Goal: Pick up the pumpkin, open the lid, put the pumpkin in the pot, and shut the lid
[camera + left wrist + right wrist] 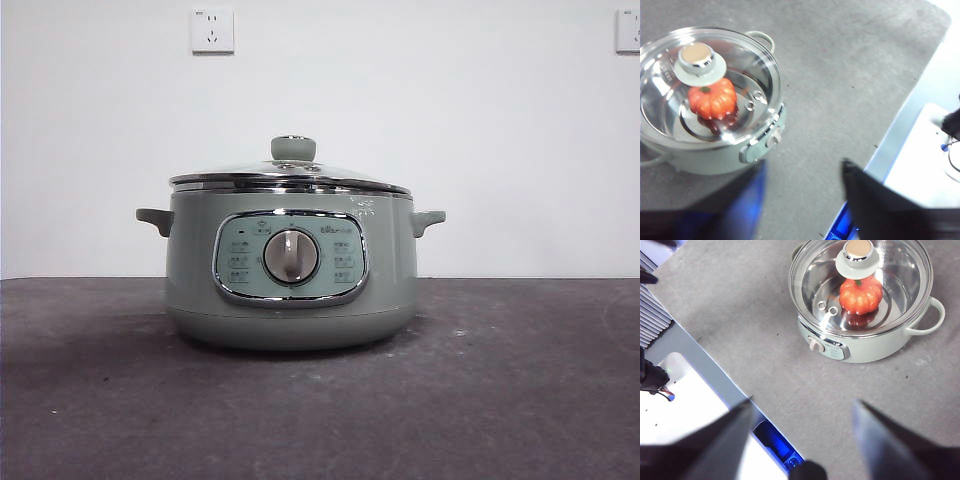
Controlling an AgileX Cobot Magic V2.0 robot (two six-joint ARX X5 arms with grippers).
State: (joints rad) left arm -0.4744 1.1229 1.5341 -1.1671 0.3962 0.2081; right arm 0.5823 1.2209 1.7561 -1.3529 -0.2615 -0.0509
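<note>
The sage-green pot [290, 290] stands on the dark table with the glass lid [290, 178] resting on it, knob up. The pot also shows in the left wrist view [715, 155] and in the right wrist view [875, 347]. The orange pumpkin [712, 98] lies inside the pot, seen through the lid [760, 60] in both wrist views [860, 295]; in the right wrist view the lid [812, 277] covers it too. My left gripper [802, 185] is open and empty, high above the table and away from the pot. My right gripper [802, 420] is open and empty, also high and apart.
The grey table mat [500, 400] spreads around the pot. Its edge and a white surface with a blue-lit strip [775, 440] show in both wrist views. Two wall sockets [212, 30] sit on the white wall behind.
</note>
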